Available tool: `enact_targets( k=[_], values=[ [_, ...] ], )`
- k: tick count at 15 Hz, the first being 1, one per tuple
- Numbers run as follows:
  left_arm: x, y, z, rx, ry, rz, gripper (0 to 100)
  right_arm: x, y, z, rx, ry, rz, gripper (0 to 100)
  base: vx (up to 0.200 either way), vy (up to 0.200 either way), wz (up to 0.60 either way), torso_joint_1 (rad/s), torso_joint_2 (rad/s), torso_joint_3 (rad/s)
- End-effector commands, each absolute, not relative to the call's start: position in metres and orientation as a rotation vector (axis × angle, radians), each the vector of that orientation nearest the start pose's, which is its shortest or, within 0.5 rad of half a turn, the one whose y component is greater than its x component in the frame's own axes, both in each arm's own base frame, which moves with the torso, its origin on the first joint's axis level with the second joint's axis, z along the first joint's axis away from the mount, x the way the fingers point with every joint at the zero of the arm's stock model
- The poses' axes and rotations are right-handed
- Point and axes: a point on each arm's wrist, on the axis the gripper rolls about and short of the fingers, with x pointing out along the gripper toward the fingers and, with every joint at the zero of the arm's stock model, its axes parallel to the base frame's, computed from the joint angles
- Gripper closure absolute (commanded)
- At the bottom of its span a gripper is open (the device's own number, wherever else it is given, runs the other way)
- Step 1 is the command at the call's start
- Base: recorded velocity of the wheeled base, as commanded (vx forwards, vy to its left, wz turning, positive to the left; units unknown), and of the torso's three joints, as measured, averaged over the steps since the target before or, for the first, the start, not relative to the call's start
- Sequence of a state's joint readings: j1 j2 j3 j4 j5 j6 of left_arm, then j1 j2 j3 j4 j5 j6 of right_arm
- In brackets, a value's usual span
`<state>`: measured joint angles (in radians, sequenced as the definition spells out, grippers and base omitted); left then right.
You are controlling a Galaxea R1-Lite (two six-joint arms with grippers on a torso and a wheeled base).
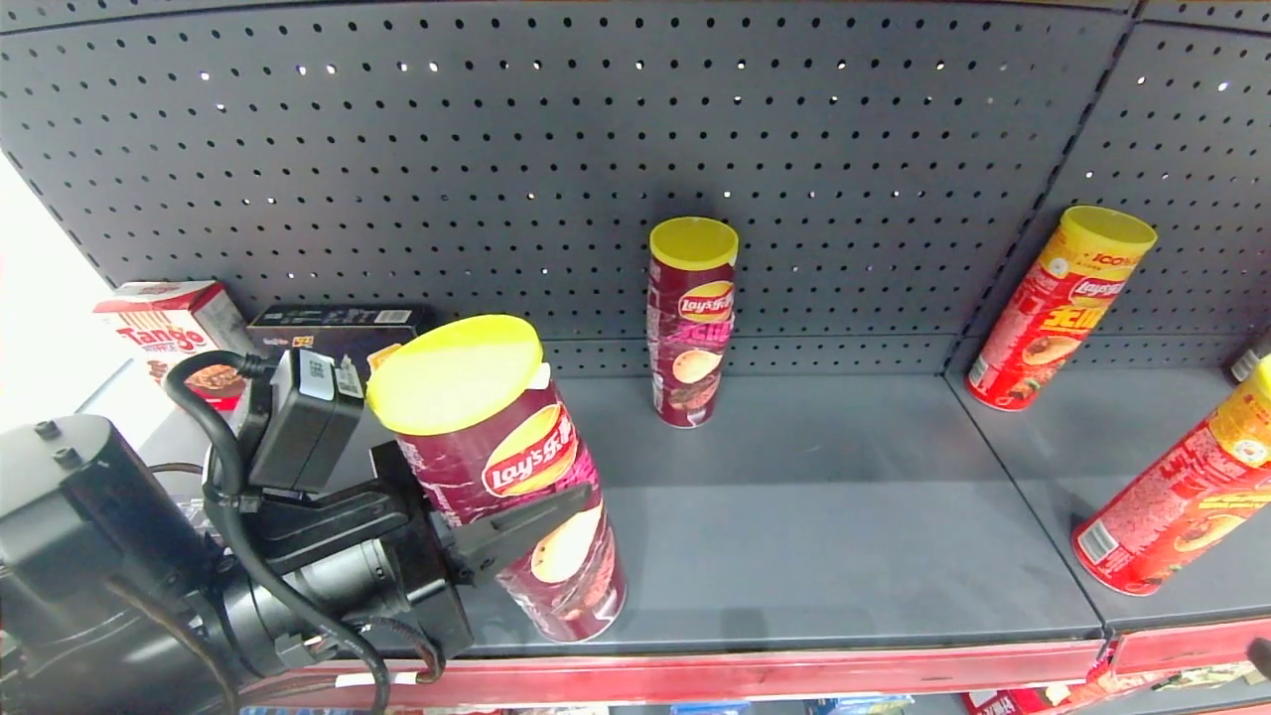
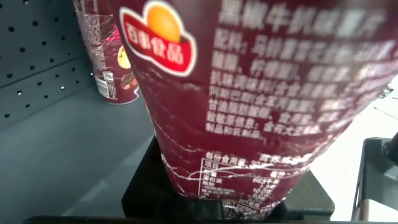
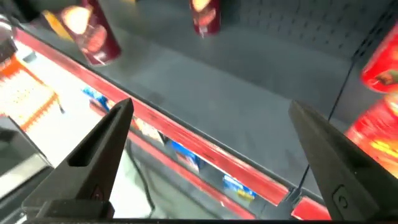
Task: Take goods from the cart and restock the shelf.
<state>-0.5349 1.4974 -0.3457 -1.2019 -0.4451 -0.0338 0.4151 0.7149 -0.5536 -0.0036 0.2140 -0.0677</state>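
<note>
The left gripper (image 1: 496, 526) is holding the maroon chip canister (image 1: 496, 467) at about 7 o'clock on the shelf (image 1: 844, 516), its fingers pinching the tube at mid-height. The canister is leaning, with its yellow lid tipping toward the camera and its base sitting right by the red front rail (image 1: 695, 675).

The likely failure is a topple. If the fingers are letting go while the tube is leaning this much, it is probably falling forward off the rail, or rolling. A push toward 12 o'clock is also risking a knock against the second maroon canister (image 1: 690, 328), which is standing upright at the back. The two red canisters (image 1: 1062, 308) (image 1: 1182, 506) at 2 and 4 o'clock are standing well apart from this.

The right gripper (image 3: 211, 109) is hanging in front of the shelf edge, its fingers spread wide and gripping nothing.

Whether the base is resting on the shelf or hovering just above it is hard to tell — the left wrist view is crowded by the tube's printed wall (image 2: 261, 93). The far finger is hiding behind the canister. The wafer box (image 1: 169, 328) and black box (image 1: 338, 328) at 10 o'clock are partly covered by the arm.
</note>
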Motion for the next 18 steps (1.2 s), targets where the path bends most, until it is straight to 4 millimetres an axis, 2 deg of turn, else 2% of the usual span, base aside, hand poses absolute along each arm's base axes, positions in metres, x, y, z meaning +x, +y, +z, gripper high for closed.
enact_targets(
  k=[1,3,7,10,13,14,15,18],
  values=[
    [0.182,-0.116,0.172,-0.033,-0.024,-0.968,100,0.081,0.051,0.23,-0.125,0.236,0.681,0,0.0,0.0,0.0,0.0,0.0,0.0],
    [0.178,-0.111,0.176,-0.033,-0.043,-0.958,100,0.095,0.071,0.231,-0.143,0.271,0.768,0,0.0,0.0,0.0,0.0,0.0,0.0],
    [0.18,-0.106,0.176,-0.034,-0.044,-0.933,100,0.124,0.094,0.234,-0.126,0.338,0.78,0,0.0,0.0,0.0,0.0,0.0,0.0],
    [0.181,-0.105,0.177,-0.034,-0.046,-0.926,100,0.166,0.124,0.241,-0.093,0.263,0.777,0,0.0,0.0,0.0,0.0,0.0,0.0],
    [0.18,-0.105,0.176,-0.034,-0.044,-0.926,100,0.205,0.145,0.228,-0.082,0.191,0.767,0,0.0,0.0,0.0,0.0,0.0,0.0],
    [0.18,-0.104,0.177,-0.034,-0.046,-0.926,100,0.211,0.146,0.227,-0.077,0.178,0.764,0,0.0,0.0,0.0,0.0,0.0,0.0],
    [0.18,-0.104,0.177,-0.034,-0.046,-0.926,100,0.229,0.148,0.223,-0.065,0.143,0.77,0,0.0,0.0,0.0,0.0,0.0,0.0],
    [0.18,-0.105,0.176,-0.034,-0.043,-0.926,100,0.253,0.15,0.226,-0.061,0.124,0.739,0,0.0,0.0,0.0,0.0,0.0,0.0]
  ],
)
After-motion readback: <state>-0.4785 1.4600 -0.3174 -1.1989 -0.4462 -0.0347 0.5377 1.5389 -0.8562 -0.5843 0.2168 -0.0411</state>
